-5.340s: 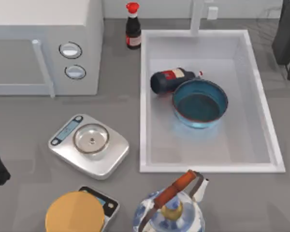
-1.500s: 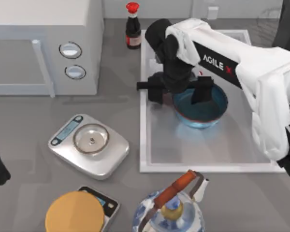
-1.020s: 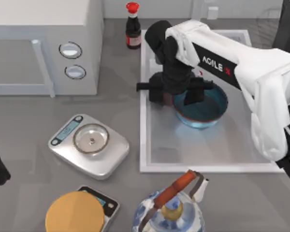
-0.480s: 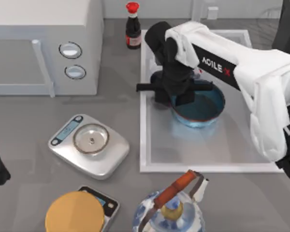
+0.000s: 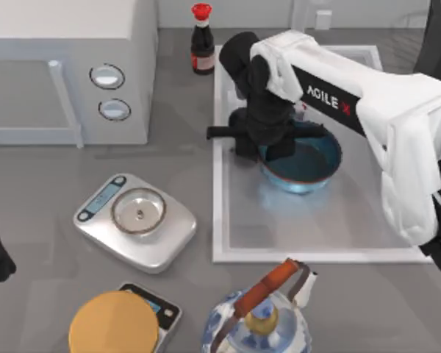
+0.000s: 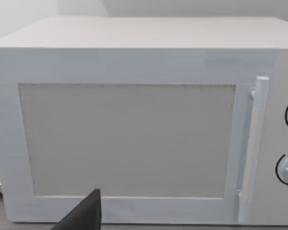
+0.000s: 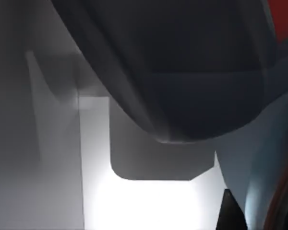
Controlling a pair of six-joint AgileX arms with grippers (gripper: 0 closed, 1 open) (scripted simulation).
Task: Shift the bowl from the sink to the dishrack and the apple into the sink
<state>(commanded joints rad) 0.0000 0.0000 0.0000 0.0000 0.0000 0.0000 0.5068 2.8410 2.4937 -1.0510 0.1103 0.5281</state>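
White microwave [image 5: 66,70] at top left of table, filling left wrist view [image 6: 134,120]. White sink [image 5: 224,220] right of centre, right arm reaching across it from right edge. Kitchen scale [image 5: 136,220] left of sink. Blue bowl [image 5: 312,165] on sink floor, upper half. Right gripper [image 5: 268,147] down at bowl's left rim, fingers closed onto rim. Left arm parked at left edge, finger state cannot tell.

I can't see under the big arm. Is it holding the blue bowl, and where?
Looks like it, though not surely: the right gripper sits shut on the bowl at its rim on the top view's left side, inside the sink.
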